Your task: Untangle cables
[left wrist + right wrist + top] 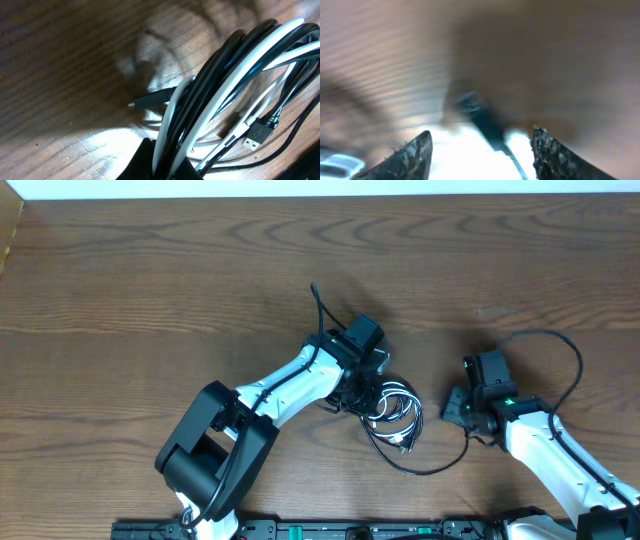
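The cables (396, 416) lie looped in a black and white bundle at the table's middle. One thin black cord trails from it in an arc (432, 470) toward the right arm. My left gripper (362, 394) is on the bundle's left side. In the left wrist view it (167, 161) is shut on several black and white strands (235, 65); a USB plug (258, 135) and a small black plug (150, 100) lie on the wood. My right gripper (453, 408) is low, to the right of the bundle. Its fingers (481, 133) are open, with a blurred black plug end (475, 107) between them.
The brown wooden table (150, 290) runs to a white edge at the back. The right arm's own thick black wire (572, 355) loops above its wrist. The left arm's body (215, 445) crosses the front left.
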